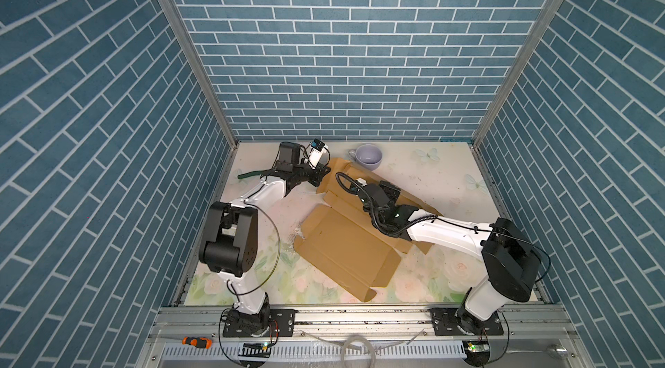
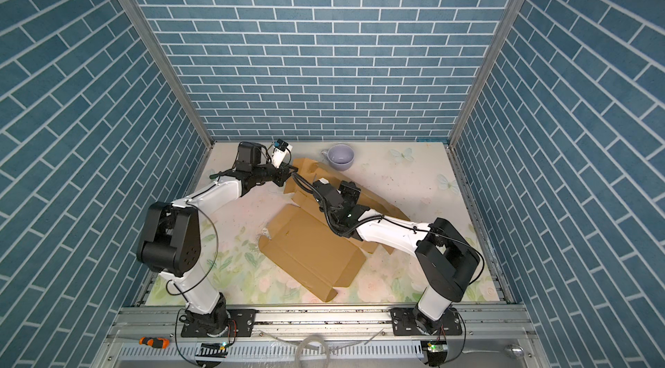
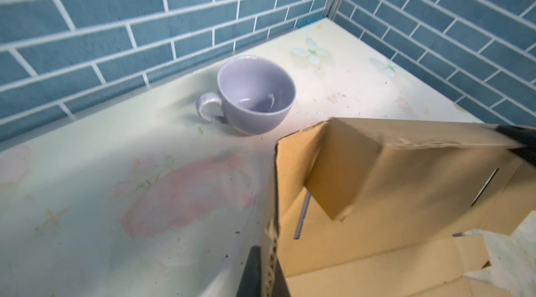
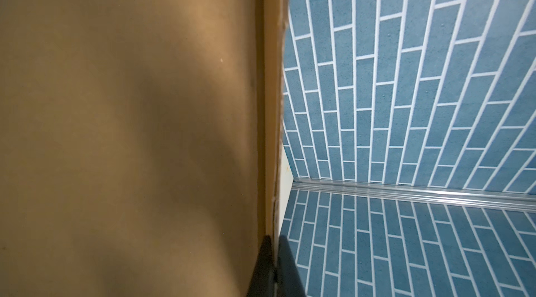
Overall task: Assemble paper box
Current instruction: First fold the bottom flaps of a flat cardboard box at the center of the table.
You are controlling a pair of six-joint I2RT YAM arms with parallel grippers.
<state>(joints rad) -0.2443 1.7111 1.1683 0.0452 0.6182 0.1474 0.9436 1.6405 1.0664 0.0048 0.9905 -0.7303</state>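
Observation:
The paper box (image 1: 345, 244) is a brown corrugated sheet, partly folded, lying slantwise mid-table in both top views (image 2: 309, 251). Its far end stands raised as walls and flaps (image 3: 406, 182). My left gripper (image 1: 321, 177) is shut on the raised far-left flap; in the left wrist view my left gripper (image 3: 268, 278) clamps the corrugated edge. My right gripper (image 1: 390, 188) is shut on an upright wall near the box's middle. In the right wrist view my right gripper (image 4: 275, 269) pinches the panel's (image 4: 130, 107) edge.
A lilac cup (image 1: 367, 157) stands upright near the back wall, just beyond the box's far end, also in the left wrist view (image 3: 255, 95). Blue tiled walls close three sides. An orange-handled screwdriver (image 1: 196, 342) lies on the front rail.

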